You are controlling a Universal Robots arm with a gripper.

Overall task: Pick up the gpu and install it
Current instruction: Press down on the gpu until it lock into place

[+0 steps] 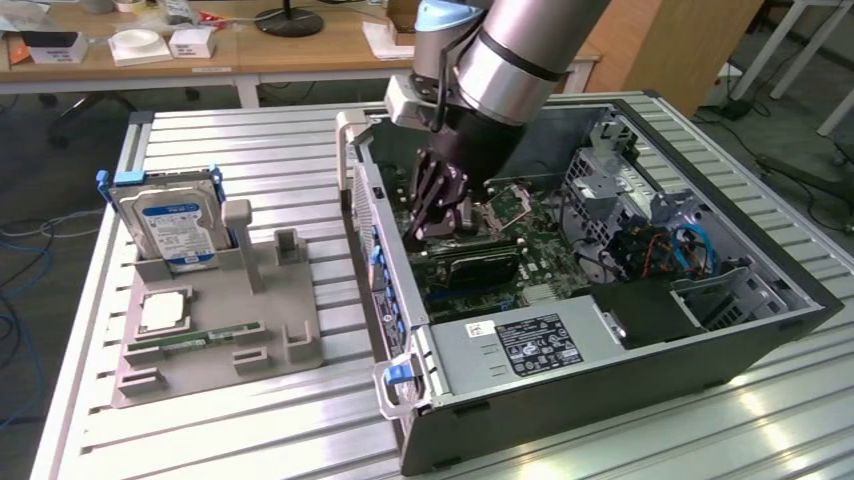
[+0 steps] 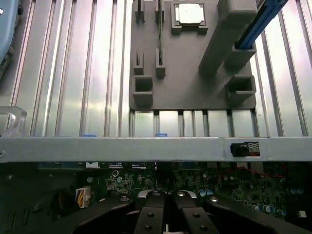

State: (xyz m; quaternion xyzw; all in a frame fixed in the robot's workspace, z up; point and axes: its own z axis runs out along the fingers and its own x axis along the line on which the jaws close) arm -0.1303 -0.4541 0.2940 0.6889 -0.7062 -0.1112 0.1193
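- The end effector point(image 1: 430, 232) is down inside the open computer case point(image 1: 694, 345), low over the motherboard point(image 1: 501, 262), with its fingers pressed together.
- Just below it a dark, flat rectangular part point(image 1: 470, 268) lies among the slots; I judge this is the gpu, close to its place or already in it. The fingers do not pinch its edge; I cannot tell if they touch it.
- What could go wrong: if the card is not straight over its slot, a push from above may bend it or hurt the slot. The case wall point(image 2: 146, 148) stands near the arm, so a sideways move could strike it. The loose cables point(image 1: 674, 250) at the far side of the case could also catch.
- Count: one arm and one case on the bench point(image 1: 240, 130).
- On the gray holder tray point(image 1: 214, 340), near the bench edge on the exterior view's left, stand one hard drive point(image 1: 171, 222), one square chip point(image 1: 163, 312) and one RAM stick point(image 1: 198, 336).
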